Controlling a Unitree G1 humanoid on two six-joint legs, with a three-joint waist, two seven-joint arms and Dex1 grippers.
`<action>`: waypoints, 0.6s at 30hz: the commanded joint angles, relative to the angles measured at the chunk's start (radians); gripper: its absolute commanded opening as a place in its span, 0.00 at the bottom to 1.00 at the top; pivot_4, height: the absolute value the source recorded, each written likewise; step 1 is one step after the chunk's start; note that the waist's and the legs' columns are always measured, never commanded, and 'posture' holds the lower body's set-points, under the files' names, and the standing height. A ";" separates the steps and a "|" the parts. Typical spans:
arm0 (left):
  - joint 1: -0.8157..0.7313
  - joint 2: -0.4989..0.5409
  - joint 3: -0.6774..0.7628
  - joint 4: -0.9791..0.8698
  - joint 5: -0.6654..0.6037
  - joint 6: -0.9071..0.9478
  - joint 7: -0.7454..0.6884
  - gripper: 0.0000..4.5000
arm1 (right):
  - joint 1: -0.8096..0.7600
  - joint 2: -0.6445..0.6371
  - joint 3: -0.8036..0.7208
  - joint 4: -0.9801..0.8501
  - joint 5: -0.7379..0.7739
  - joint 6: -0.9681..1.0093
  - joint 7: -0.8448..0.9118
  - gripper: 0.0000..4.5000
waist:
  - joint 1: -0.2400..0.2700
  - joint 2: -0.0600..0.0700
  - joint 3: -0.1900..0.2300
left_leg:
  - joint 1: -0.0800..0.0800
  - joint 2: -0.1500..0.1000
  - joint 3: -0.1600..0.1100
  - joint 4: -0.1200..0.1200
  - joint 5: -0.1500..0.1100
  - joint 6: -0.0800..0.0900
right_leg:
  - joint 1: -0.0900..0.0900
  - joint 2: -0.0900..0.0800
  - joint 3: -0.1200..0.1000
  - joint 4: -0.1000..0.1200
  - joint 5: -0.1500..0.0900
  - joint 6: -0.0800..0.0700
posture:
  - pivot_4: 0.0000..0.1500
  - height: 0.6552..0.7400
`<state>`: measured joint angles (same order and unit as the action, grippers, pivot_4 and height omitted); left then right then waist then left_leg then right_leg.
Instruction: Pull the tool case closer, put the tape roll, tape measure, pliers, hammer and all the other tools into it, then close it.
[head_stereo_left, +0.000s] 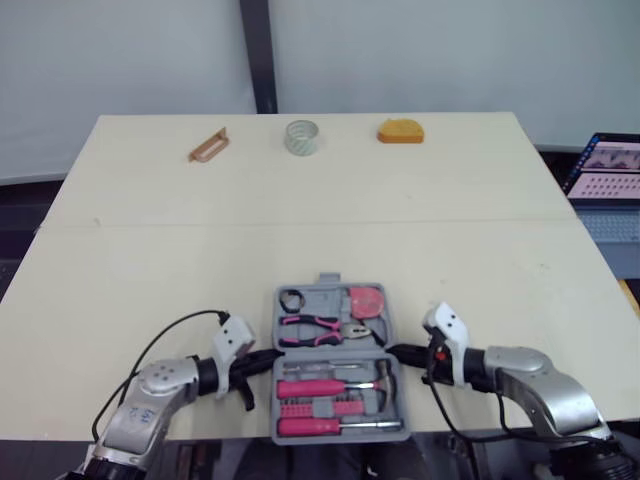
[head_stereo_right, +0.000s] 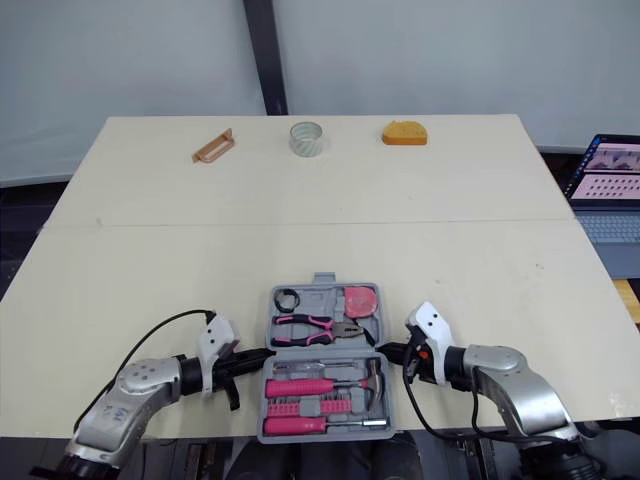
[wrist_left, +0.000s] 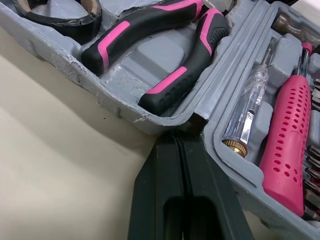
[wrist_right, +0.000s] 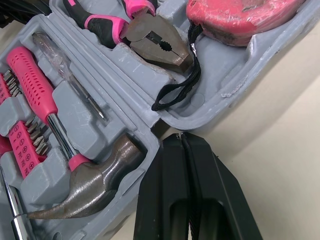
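Table (head_stereo_left: 300, 240) bears open tool case (head_stereo_left: 327, 284); left tool (head_stereo_left: 270, 356), right tool (head_stereo_left: 393, 351) closed; laptop (head_stereo_left: 606, 186) beside.

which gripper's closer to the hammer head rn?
Right. The right gripper is at the tool case's right edge, just beside the hammer head; the left gripper is at the case's left edge, on the far side.

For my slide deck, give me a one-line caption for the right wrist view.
Shut right gripper pointing at the hinge side of the open case, which holds hammer, pliers and tape measure.
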<state>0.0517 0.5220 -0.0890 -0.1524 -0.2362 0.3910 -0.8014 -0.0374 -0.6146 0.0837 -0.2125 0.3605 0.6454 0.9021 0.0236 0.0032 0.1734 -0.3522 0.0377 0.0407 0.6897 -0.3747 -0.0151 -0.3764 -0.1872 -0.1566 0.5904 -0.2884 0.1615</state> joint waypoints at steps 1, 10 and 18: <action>-0.002 0.001 -0.008 0.014 0.007 0.005 0.009 0.00 | -0.024 0.020 0.016 -0.031 0.019 -0.015 0.004 0.02 | 0.000 0.000 0.000 | 0.000 0.000 0.000 0.000 0.000 0.000 | 0.000 0.000 0.000 0.000 0.000 0.000 | 1.00 1.00; -0.011 -0.014 -0.017 0.011 0.012 0.002 0.021 0.00 | -0.021 0.017 0.014 -0.038 0.020 -0.008 0.009 0.02 | 0.001 0.000 0.000 | 0.000 0.000 0.000 0.000 0.000 0.000 | 0.000 0.000 0.000 0.000 0.000 0.000 | 1.00 1.00; -0.040 -0.038 -0.025 0.014 0.016 0.009 0.030 0.00 | -0.014 0.016 0.012 -0.047 0.022 -0.002 0.009 0.02 | 0.004 0.001 -0.001 | 0.000 0.000 0.000 0.001 0.000 0.000 | 0.000 0.000 0.000 0.000 0.000 0.000 | 1.00 1.00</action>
<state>0.0275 0.5031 -0.0925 -0.1412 -0.2279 0.3986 -0.7974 -0.0520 -0.6120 0.0776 -0.2061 0.3521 0.6561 0.8964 0.0278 0.0041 0.1729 -0.3523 0.0377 0.0406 0.6903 -0.3746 -0.0151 -0.3761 -0.1872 -0.1565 0.5906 -0.2884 0.1615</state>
